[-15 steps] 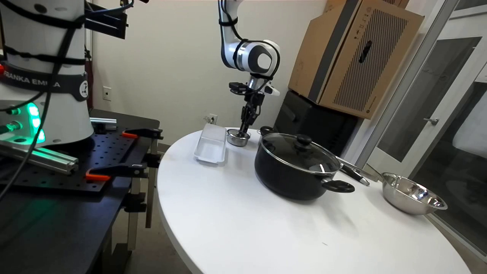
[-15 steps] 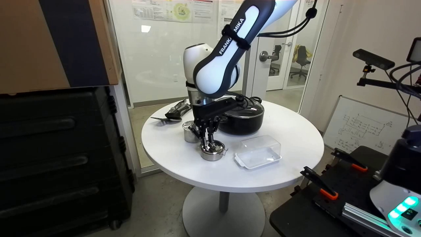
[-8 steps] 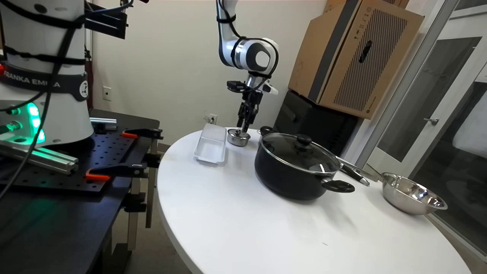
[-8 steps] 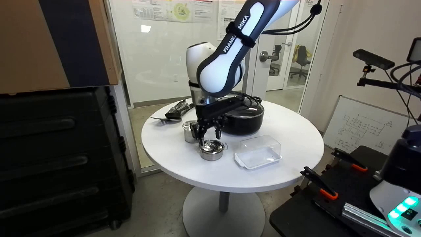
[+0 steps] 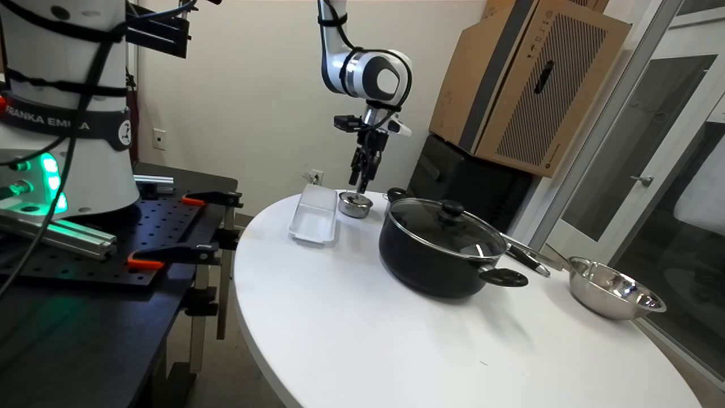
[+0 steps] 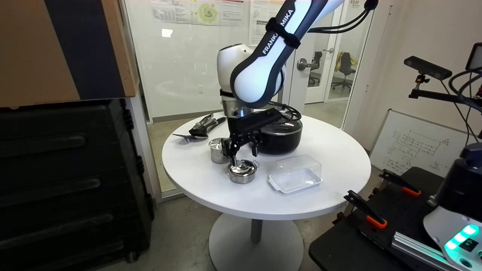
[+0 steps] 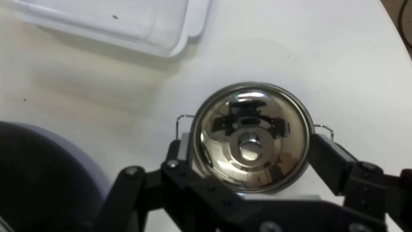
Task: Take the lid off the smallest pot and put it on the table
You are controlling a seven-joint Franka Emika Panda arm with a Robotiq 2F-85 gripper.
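Round lid (image 7: 252,137), knob (image 7: 250,151) upward, on upright small pot (image 6: 242,178)

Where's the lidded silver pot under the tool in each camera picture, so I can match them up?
In an exterior view, the silver pot sits almost dead centre, the plastic container to its left.
In an exterior view, the silver pot is centred, below mid-height, the container to its right.
In the wrist view, it is right of centre, topped by its lid, the container upper left.
Shared landmark: that plastic container.
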